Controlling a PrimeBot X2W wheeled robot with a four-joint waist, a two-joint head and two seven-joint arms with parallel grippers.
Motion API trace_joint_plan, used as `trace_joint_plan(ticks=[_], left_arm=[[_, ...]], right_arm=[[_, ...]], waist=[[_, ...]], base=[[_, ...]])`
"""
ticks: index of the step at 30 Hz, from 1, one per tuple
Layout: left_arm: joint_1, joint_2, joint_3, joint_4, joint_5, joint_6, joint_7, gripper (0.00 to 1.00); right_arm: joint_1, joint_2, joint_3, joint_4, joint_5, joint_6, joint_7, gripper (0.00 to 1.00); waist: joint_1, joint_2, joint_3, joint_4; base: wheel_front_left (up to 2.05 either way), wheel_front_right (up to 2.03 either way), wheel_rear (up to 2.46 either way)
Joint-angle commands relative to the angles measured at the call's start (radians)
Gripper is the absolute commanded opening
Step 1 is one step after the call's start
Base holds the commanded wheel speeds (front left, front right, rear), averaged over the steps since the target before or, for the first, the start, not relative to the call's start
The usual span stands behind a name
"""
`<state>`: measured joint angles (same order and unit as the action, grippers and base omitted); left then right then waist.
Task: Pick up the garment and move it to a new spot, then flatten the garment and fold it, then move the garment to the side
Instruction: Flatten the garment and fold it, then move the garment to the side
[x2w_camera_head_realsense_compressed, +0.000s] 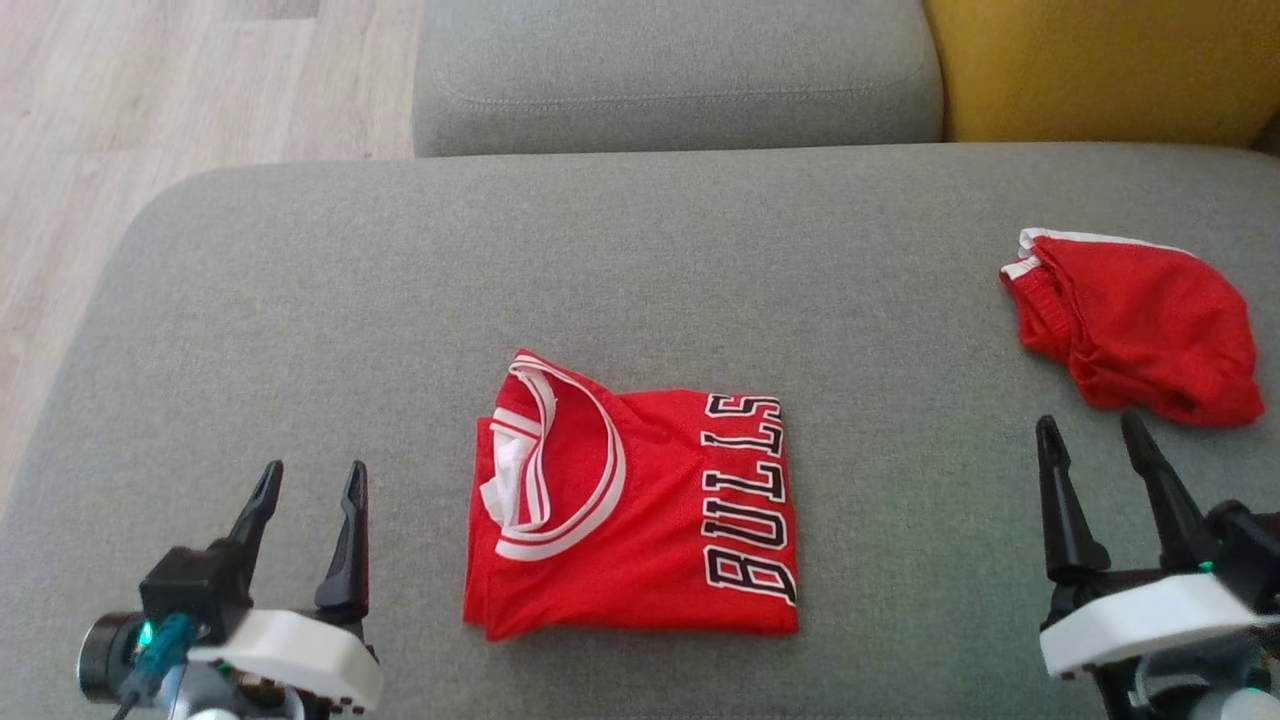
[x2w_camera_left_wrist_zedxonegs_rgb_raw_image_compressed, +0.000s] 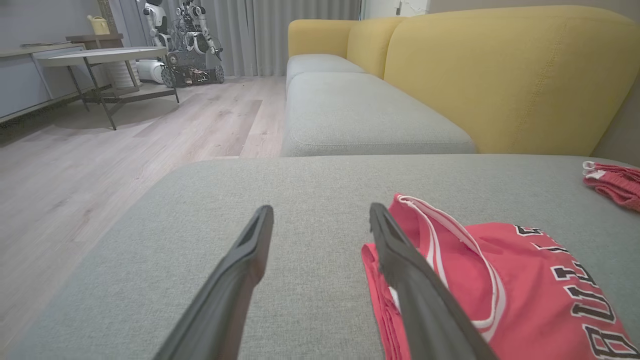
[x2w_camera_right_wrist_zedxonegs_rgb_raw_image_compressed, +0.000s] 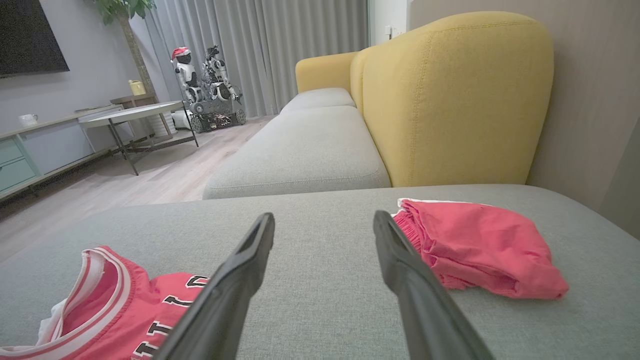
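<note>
My left jaws are standing wide apart and gripping nothing, hovering low over the grey sofa cushion (x2w_camera_head_realsense_compressed: 300, 330) at my near left, with their dark fingers (x2w_camera_head_realsense_compressed: 345, 540) pointing away from me. My right jaws are standing released in the same way at my near right, nothing between them.

The red jersey (x2w_camera_head_realsense_compressed: 640, 520) is lying folded into a rough rectangle in the middle of the cushion, between my two arms and apart from both. Its white-trimmed collar is facing my left side, and the black-and-white BULLS lettering is running sideways along the edge nearer my right.

The red shorts (x2w_camera_head_realsense_compressed: 1140, 320) are lying bunched up toward the right end of the cushion, well apart from the jersey, with their white-edged waistband turned toward the middle. They are sitting just beyond my right fingers (x2w_camera_head_realsense_compressed: 1062, 500); I cannot tell whether the nearer tip is touching the cloth.

Behind the cushion, a second grey seat (x2w_camera_head_realsense_compressed: 680, 70) is sitting beside a yellow backrest (x2w_camera_head_realsense_compressed: 1100, 60), and pale wooden floor (x2w_camera_head_realsense_compressed: 150, 90) is showing to my left
</note>
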<state>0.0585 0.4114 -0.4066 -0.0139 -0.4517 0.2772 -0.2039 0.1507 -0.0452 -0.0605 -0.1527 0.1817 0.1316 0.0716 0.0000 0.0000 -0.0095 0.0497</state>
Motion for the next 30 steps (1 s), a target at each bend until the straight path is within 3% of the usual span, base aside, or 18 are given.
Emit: trace_joint_plan(ticks=[1, 30], left_arm=[[-0.043, 0.032, 0.043, -0.035, -0.007, 0.007, 0.000, 1.00], [-0.045, 0.047, 0.033, -0.054, -0.018, 0.016, 0.013, 1.00]], right_arm=[[-0.027, -0.007, 0.019, -0.044, -0.006, -0.001, 0.005, 1.00], [-0.023, -0.005, 0.033, -0.046, -0.002, -0.001, 0.009, 1.00]], waist=[[0.0000, 0.0000, -0.004, 0.000], [0.0000, 0.0000, -0.002, -0.012]], base=[[0.00, 0.00, 0.00], [0.00, 0.00, 0.00]])
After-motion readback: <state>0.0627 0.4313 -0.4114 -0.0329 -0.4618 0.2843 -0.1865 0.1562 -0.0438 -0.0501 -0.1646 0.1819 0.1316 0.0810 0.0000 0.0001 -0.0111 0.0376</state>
